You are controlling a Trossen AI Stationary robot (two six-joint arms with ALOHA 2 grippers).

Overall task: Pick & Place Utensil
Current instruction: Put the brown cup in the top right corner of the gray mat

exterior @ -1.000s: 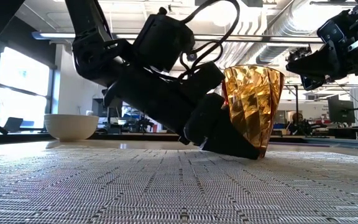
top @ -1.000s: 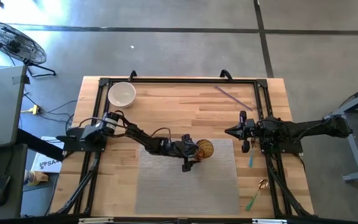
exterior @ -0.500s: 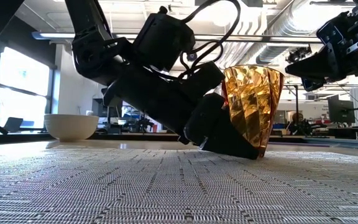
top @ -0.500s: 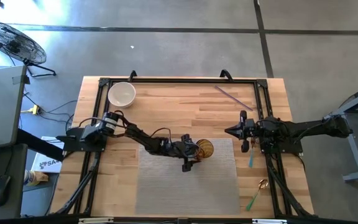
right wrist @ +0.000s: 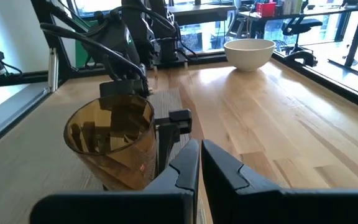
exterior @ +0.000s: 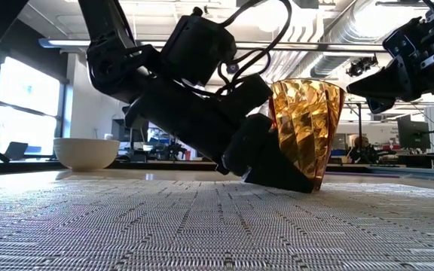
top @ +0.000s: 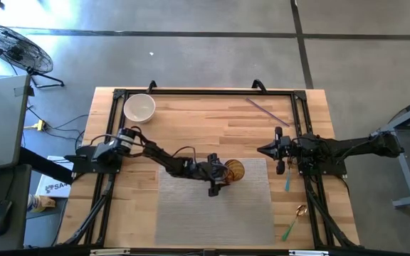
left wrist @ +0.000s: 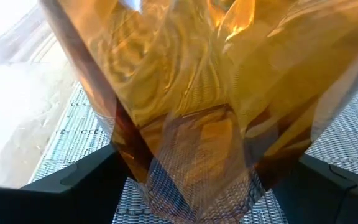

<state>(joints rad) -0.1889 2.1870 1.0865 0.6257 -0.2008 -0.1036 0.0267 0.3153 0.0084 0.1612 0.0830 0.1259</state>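
Observation:
An amber faceted plastic cup [top: 234, 170] [exterior: 307, 128] [right wrist: 110, 140] stands upright with its base on the grey woven mat [top: 212, 213], near the mat's far edge. My left gripper [top: 223, 173] [left wrist: 197, 193] reaches in from the table's left, low over the mat, and is shut on the cup's lower part. My right gripper [top: 260, 150] [exterior: 356, 84] [right wrist: 200, 155] hovers shut above the wood to the right of the cup and holds nothing. A teal utensil [top: 288, 179] lies flat on the table beside the mat's right edge, under the right arm. My left gripper pinches the cup's lower wall [left wrist: 185, 174] near the base between its two fingers [left wrist: 86, 180], one on each side. It comes slanting down from the table's left [exterior: 273, 169]. The cup stays upright with its base on the mat.
A white bowl [top: 139, 108] [exterior: 87, 152] sits at the table's far left. A thin purple utensil [top: 267, 111] lies at the far right. A gold-headed utensil with a teal handle [top: 295, 220] lies near the right near corner. A black frame edges the table.
In the low view my right gripper has dipped slightly. The left gripper and the cup have stayed put.

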